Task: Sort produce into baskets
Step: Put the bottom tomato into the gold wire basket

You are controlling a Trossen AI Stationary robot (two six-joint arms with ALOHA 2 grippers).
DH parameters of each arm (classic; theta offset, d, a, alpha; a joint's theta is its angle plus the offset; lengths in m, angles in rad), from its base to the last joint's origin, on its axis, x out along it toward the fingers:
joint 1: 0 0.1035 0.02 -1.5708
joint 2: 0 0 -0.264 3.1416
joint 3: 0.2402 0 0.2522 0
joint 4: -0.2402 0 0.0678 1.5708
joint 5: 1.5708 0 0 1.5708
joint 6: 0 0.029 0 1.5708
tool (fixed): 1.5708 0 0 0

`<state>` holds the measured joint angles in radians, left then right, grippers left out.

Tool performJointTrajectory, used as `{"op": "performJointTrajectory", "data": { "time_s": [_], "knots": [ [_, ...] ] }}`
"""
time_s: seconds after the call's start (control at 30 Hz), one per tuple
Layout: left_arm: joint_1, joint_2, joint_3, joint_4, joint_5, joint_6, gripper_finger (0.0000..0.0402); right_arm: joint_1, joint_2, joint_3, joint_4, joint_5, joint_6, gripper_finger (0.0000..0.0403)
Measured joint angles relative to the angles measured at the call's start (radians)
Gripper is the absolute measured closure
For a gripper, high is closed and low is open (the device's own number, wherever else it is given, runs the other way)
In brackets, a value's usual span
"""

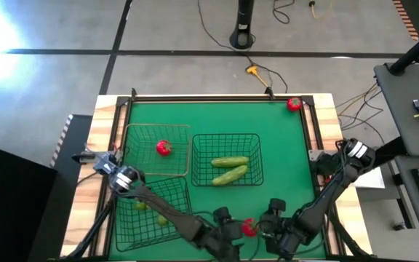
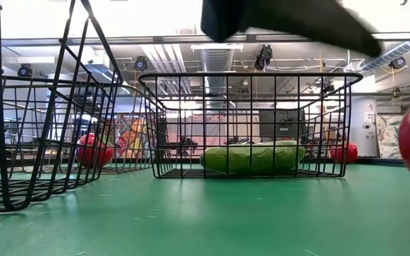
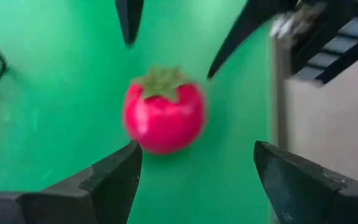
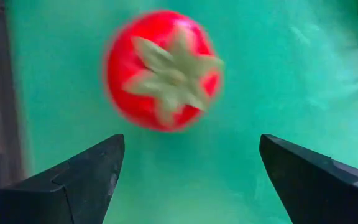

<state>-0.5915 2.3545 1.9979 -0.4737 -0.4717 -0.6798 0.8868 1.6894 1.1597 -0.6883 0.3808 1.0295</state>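
Red tomato (image 1: 249, 228) sits on green mat at table's 6 o'clock edge, btwn both grippers. Left gripper (image 3: 194, 165) fingers spread wide, tomato just ahead; right gripper (image 4: 188, 168) likewise open, empty. Two cucumbers (image 1: 230, 169) lie in centre basket (image 1: 226, 138); another tomato (image 1: 164, 148) in paler basket (image 1: 157, 127) at 10 o'clock.

On the counter (image 1: 282, 156), two cucumbers (image 1: 230, 168) lie in the middle basket (image 1: 226, 159), and a tomato (image 1: 164, 148) sits in the basket to its left (image 1: 157, 150). A third basket (image 1: 151, 211) stands nearer, front left. Another tomato (image 1: 249, 228) lies at the front edge between the left gripper (image 1: 228, 220) and right gripper (image 1: 269, 217); a third (image 1: 294, 104) sits at the far right corner.
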Motion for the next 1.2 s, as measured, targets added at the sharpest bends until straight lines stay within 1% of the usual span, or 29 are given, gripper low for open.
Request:
{"op": "performJointTrajectory", "data": {
  "time_s": [0.07,0.17,0.3,0.5,0.73,0.9,1.03,1.2],
  "knots": [
    [0.007,0.031,0.048,-0.068,0.002,0.022,0.0111,-0.003,0.0,-0.018,-0.003,0.016,0.006,0.0037],
    [0.015,0.054,0.106,-0.106,0.003,0.05,0.0111,-0.009,0.0,-0.048,0.005,0.039,0.021,0.0037],
    [0.029,0.084,0.137,-0.13,0.004,0.057,0.0111,-0.017,0.0,-0.093,0.064,0.04,0.023,0.0037],
    [0.051,0.103,0.13,-0.114,0.029,0.064,0.0111,-0.032,0.0,-0.13,0.154,0.047,0.0,0.0037],
    [0.07,0.104,0.114,-0.091,0.044,0.126,0.0111,-0.057,0.0,-0.127,0.153,0.07,-0.038,0.0037],
    [0.081,0.1,0.07,-0.041,0.044,0.119,0.0111,-0.07,0.001,-0.12,0.191,0.075,-0.106,0.0037],
    [0.086,0.096,0.037,-0.007,0.055,0.091,0.0111,-0.075,0.001,-0.124,0.2,0.076,-0.107,0.0037],
    [0.094,0.094,-0.001,0.065,0.057,0.101,0.0111,-0.085,0.001,-0.134,0.21,0.072,-0.106,0.0037]
  ]
}}
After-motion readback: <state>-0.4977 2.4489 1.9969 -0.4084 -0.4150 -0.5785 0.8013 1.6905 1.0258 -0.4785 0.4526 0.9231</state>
